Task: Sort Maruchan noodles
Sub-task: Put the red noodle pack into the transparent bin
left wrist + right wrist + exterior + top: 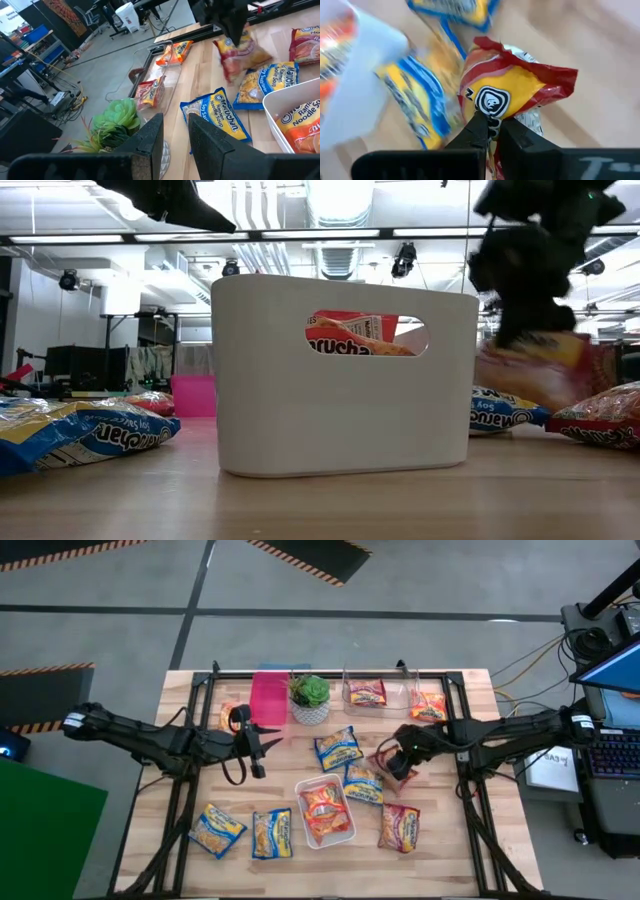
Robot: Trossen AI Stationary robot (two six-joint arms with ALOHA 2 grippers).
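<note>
- Right wrist view: the right gripper (491,131) is clenched on a red packet (520,87), pinching its near edge; the packet juts forward from the fingertips, lifted above the table (580,40).
- Just beside it lie blue packets (415,100), with the white bin (350,95) beyond them.
- High view: the left gripper (257,752) hovers with fingers slightly parted, grasping nothing, near the pink bin (268,698) and plant (309,692); the nearest blue packet (339,748) lies ahead of it.
</note>
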